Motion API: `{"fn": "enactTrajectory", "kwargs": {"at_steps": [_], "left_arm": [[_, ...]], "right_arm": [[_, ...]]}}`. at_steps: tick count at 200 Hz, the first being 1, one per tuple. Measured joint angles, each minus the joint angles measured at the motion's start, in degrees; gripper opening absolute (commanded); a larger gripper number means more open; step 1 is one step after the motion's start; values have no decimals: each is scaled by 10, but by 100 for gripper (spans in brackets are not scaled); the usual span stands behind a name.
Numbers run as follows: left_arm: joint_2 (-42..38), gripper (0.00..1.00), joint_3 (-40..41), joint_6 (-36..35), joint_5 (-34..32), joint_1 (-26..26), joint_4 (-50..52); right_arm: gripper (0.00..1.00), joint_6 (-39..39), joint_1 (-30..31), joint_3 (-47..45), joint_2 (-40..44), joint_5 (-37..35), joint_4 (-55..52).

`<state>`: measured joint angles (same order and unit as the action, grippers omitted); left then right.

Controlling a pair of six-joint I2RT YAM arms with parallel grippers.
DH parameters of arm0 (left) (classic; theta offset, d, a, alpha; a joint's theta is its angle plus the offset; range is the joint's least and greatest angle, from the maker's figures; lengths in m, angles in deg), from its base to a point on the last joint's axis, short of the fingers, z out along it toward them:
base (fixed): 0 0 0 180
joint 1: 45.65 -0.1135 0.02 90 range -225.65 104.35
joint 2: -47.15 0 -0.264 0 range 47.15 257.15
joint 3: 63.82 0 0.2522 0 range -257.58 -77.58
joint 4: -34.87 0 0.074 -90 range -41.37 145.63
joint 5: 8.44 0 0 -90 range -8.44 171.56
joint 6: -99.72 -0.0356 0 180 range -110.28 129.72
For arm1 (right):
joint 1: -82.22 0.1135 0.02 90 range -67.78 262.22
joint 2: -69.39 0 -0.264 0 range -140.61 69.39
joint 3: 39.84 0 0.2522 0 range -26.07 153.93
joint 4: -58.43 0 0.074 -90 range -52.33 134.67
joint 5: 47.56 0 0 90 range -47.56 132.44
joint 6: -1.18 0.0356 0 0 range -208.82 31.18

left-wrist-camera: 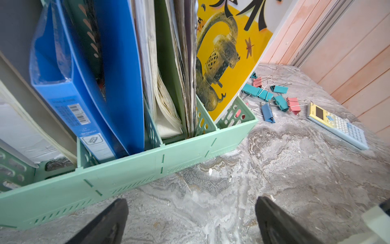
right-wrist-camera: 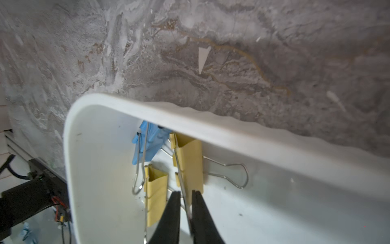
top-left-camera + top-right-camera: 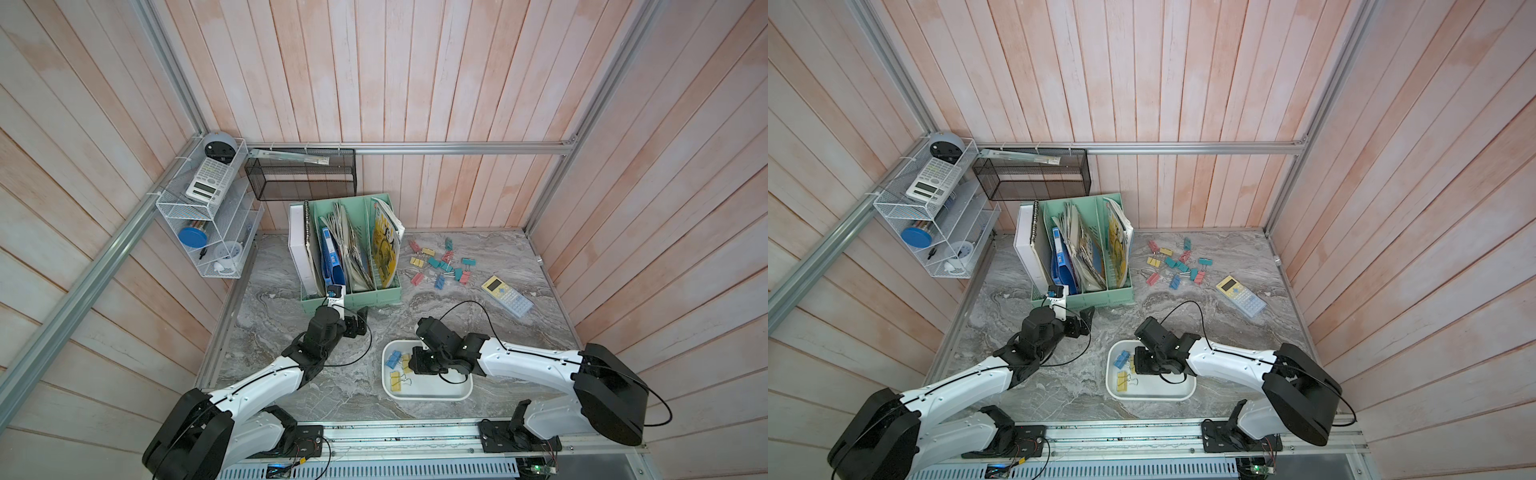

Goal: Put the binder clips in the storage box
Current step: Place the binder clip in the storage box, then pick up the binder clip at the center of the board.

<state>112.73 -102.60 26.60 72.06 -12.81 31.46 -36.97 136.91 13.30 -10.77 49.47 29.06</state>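
Now, nearest us, the storage box [image 3: 432, 390] sits on the counter [image 3: 332, 395] at the near right, and the right arm [image 3: 528, 361] reaches into its left end. In the right wrist view the right jaws stand slightly parted, and the wire handle of a yellow clip [image 2: 187, 160] runs through the gap. Nothing looks pinched, so we judge this to be the release step of a drop-off.

That clip lies on the box floor, just beside a blue clip [image 2: 147, 143] and a second yellow clip [image 2: 156, 190]. We count three in the box, though the arm hides part of the floor.

Further in and to the left, the left jaws are spread wide and empty above bare counter, just in front of the mint file holder [image 3: 353, 297]. The holder carries a white binder, a blue folder, loose papers and a yellow magazine, but no clips.

Far right lie the loose binder clips [image 3: 442, 262], roughly a dozen of them, tangled between the file holder and a yellow-and-blue calculator [image 3: 507, 296]. Most of the work therefore lies ahead.

We think the next move calls for lifting the right jaws straight up so the wire handle does not snag. The arm then reaches to the far pile for a clip at its edge, where interlocked handles are least likely to drag a neighbour.
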Motion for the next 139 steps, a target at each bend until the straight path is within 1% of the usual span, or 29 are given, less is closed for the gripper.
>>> {"fn": "enactTrajectory", "kwargs": {"at_steps": [10, 31, 44, 52, 60, 71, 80, 86, 98, 106, 109, 120, 139], "left_arm": [[0, 100, -1, 0, 0, 1, 0], [1, 100, -4, 0, -2, 4, 1], [3, 100, -6, 0, -3, 6, 2], [4, 100, -7, 0, -4, 6, 3], [4, 100, -7, 0, -5, 7, 3], [4, 100, -7, 0, -7, 8, 4], [4, 100, -7, 0, -9, 9, 5], [4, 100, -7, 0, -10, 9, 5], [4, 100, -7, 0, -11, 10, 5], [5, 100, -7, 0, -11, 10, 5], [5, 100, -7, 0, -11, 10, 6], [5, 100, -8, 0, -13, 11, 9], [5, 100, -9, -2, -15, 12, 13]], "right_arm": [[34, -3, 0, 0, 5, -12, -12], [37, -11, 0, 5, 41, -49, -58], [39, -16, 0, 21, 78, -94, -100], [42, -23, 0, 35, 104, -133, -120], [44, -32, -3, 46, 132, -175, -129], [45, -53, -16, 56, 168, -214, -130], [45, -73, -49, 62, 193, -233, -125], [45, -85, -81, 65, 204, -236, -118], [45, -103, -174, 72, 207, -216, -99], [46, -109, -236, 77, 195, -195, -83], [46, -112, -264, 79, 184, -183, -75], [46, -115, -333, 87, 144, -143, -50], [46, -111, -405, 103, 51, -66, -6]]}}
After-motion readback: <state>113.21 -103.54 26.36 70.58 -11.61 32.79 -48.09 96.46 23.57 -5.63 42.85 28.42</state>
